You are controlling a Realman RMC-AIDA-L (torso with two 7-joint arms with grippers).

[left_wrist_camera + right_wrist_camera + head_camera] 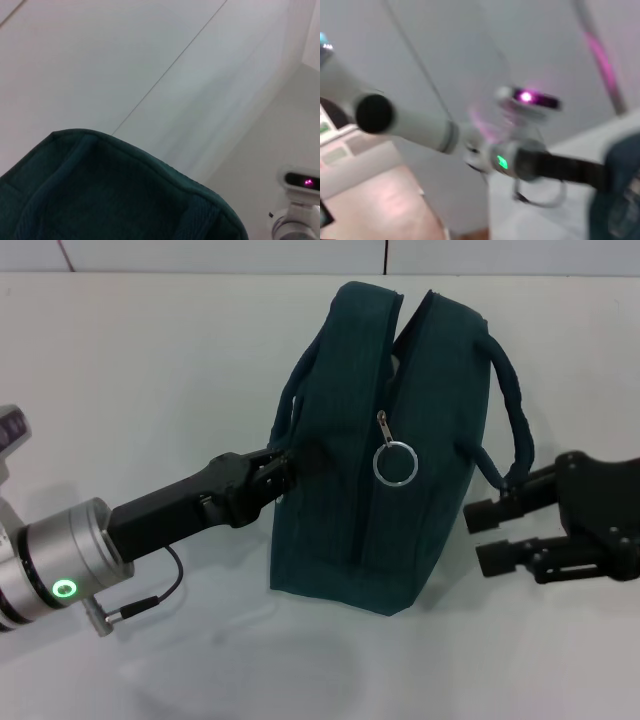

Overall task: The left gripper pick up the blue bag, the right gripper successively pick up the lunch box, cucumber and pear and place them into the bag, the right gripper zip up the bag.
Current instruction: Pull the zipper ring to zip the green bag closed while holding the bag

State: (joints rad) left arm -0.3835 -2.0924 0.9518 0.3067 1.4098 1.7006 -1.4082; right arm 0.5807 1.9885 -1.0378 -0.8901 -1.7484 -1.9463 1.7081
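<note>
The blue bag [400, 470] stands upright on the white table, its zipper ring [395, 463] hanging partway down the side seam and a gap left open at the top. My left gripper [281, 468] is shut on the bag's left side by its handle. The teal fabric [120, 195] fills the lower left wrist view. My right gripper [490, 536] hovers just right of the bag beside the other handle [512, 410], open and holding nothing. The right wrist view shows the left arm [555, 167] and an edge of the bag [620, 200]. The lunch box, cucumber and pear are out of view.
White table [150, 370] lies all around the bag. A thin black cable [160, 595] loops under the left arm's silver segment [65, 555]. A white part of the robot's body [297, 210] shows in the left wrist view.
</note>
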